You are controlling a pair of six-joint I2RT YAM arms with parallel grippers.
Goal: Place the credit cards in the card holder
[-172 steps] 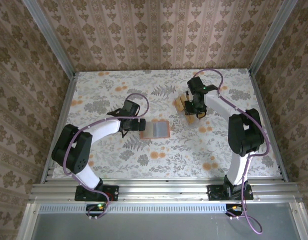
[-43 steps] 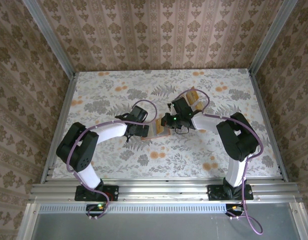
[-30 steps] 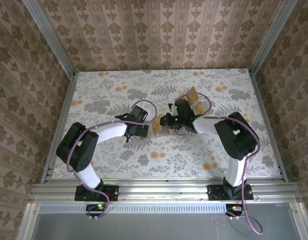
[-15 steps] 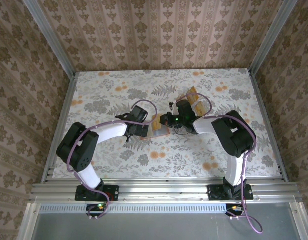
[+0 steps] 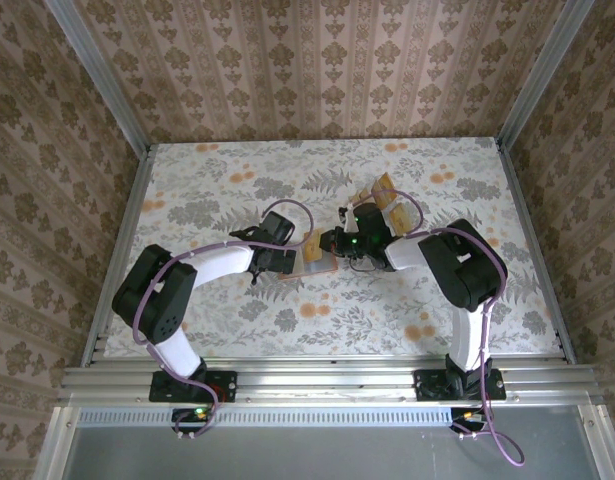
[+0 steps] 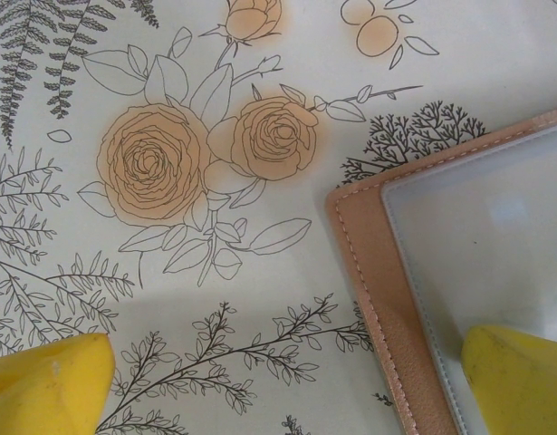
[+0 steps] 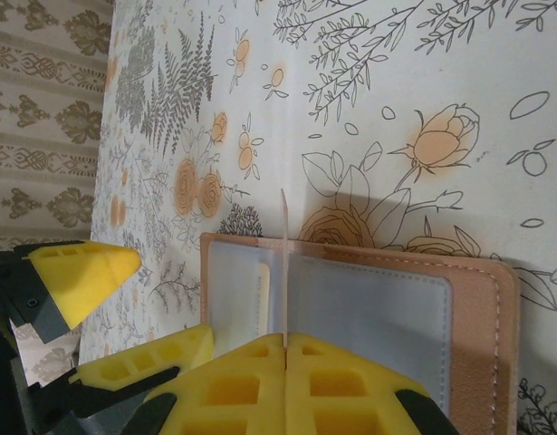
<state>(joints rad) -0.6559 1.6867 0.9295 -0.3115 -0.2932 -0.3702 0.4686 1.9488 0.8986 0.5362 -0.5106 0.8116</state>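
The card holder (image 7: 369,304) (image 5: 321,262) lies open on the table, salmon-pink outside with a greyish inner face (image 6: 477,254); from above it sits between the two grippers. My right gripper (image 7: 285,349) is shut on one credit card (image 7: 283,258), seen edge-on and upright over the holder's pocket seam. My left gripper (image 6: 283,390) is open and straddles the holder's left edge: one fingertip (image 6: 518,381) rests on the inner face, the other fingertip (image 6: 43,385) is over the tablecloth. More credit cards (image 5: 384,192) stand behind the right gripper.
The floral tablecloth (image 5: 227,190) covers the table. The clear stand (image 5: 392,205) with the tan cards is at the back, right of centre. Metal rails (image 5: 122,250) and patterned walls close in the sides. The two grippers (image 5: 307,250) are close together over the holder.
The right gripper with its card has moved left from the stand to over the holder and its arm has folded closer. The left arm and the holder have stayed put.
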